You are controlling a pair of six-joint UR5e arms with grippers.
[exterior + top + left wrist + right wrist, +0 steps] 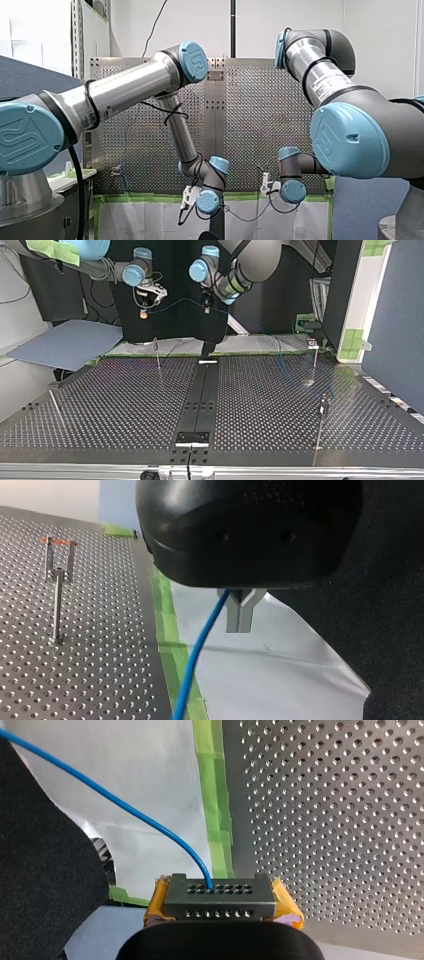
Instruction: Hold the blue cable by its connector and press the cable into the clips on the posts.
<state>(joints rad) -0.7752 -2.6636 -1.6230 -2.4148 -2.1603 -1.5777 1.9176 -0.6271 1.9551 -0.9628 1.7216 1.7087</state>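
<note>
Only the right wrist view shows the connector [220, 904] — a grey metal block drilled with rows of holes, clamped between my right gripper's [220, 894] yellow pads [159, 897]. The thin, glossy blue cable [100, 791] leaves its face. The left wrist view shows my left gripper [240, 624], its metal fingers pinched into a narrow Y on the cable. In the top view the cable spans both grippers above the perforated table's [125, 405] twelve o'clock edge — a thin post [158, 354] stands at eleven.
</note>
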